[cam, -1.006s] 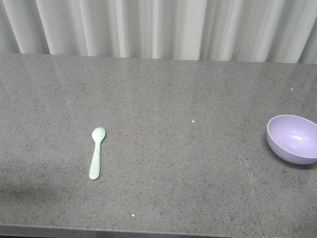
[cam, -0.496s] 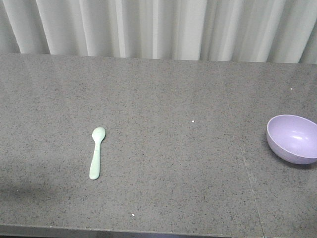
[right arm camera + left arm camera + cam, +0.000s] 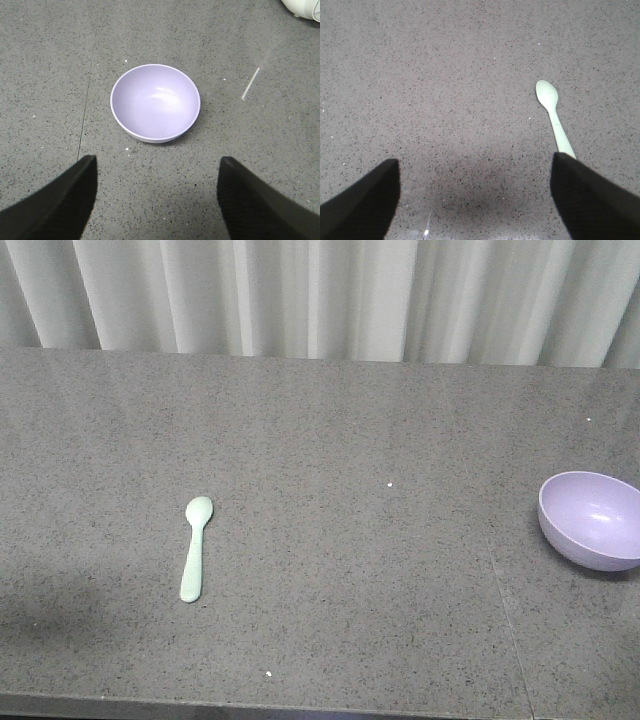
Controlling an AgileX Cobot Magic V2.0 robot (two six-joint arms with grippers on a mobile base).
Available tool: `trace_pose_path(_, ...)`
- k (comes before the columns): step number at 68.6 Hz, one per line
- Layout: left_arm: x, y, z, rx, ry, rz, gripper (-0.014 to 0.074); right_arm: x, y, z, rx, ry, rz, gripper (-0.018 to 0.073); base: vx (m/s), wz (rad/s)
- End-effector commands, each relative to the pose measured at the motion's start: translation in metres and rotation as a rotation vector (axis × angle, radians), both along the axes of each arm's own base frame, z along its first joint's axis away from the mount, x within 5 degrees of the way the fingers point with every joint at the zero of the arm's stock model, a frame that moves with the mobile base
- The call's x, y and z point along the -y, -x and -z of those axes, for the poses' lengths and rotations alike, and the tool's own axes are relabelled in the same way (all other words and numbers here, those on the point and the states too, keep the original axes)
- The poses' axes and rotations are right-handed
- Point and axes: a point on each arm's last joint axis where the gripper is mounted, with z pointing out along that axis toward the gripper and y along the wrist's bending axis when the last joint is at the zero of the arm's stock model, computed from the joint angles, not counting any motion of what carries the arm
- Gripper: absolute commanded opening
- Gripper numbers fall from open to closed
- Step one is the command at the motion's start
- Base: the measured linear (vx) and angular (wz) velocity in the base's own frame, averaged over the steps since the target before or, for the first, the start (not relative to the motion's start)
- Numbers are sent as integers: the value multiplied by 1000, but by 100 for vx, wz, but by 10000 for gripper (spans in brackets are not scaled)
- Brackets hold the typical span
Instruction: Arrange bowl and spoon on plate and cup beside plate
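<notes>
The mint-green spoon (image 3: 195,548) lies flat on the grey table, left of centre, scoop pointing away. In the left wrist view the spoon (image 3: 552,112) is ahead and to the right, and its handle end runs under the right finger. My left gripper (image 3: 476,160) is open over bare table with nothing between its fingers. The lavender bowl (image 3: 591,519) stands upright and empty at the table's right edge. In the right wrist view the bowl (image 3: 155,102) sits just ahead of my right gripper (image 3: 157,159), which is open and apart from it. The plate is out of view, and the cup is only partly in view.
Grey speckled stone table (image 3: 350,440) with a thin seam (image 3: 505,610) running toward the front on the right. White curtain (image 3: 320,295) behind the far edge. The pale cup is cut off at the right wrist view's top right corner.
Spoon and bowl have not moved. The front view looks the same as before.
</notes>
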Motion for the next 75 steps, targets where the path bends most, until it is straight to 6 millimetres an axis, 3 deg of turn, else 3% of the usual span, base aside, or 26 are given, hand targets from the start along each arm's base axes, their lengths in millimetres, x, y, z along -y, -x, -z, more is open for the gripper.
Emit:
trace_pose_path(1,2,1,-15,83,18,6,651,1,-3,-11,76,13,-2,542,0,0)
trace_pose_path(10,8,-6,-9,40,76,24,631,0,-3,-12,83,13,-3,538,0,0)
trace_pose_path(25,40,-44,24,-142,172,155,584,0,-4,-13,97,14,-5,538,0,0)
trace_pose_path(38,82,-78,50,-247,110,214,575,0,-4,-13,97,14,-5,538,0,0)
trace_pose_path(53,114,-108,69,-294,0,151,575,0,-4,-13,97,14,-5,538,0,0)
trace_pose_path(75,130,-132,107,-369,17,87,575,0,-5,-14,113,14,-7,538,0,0)
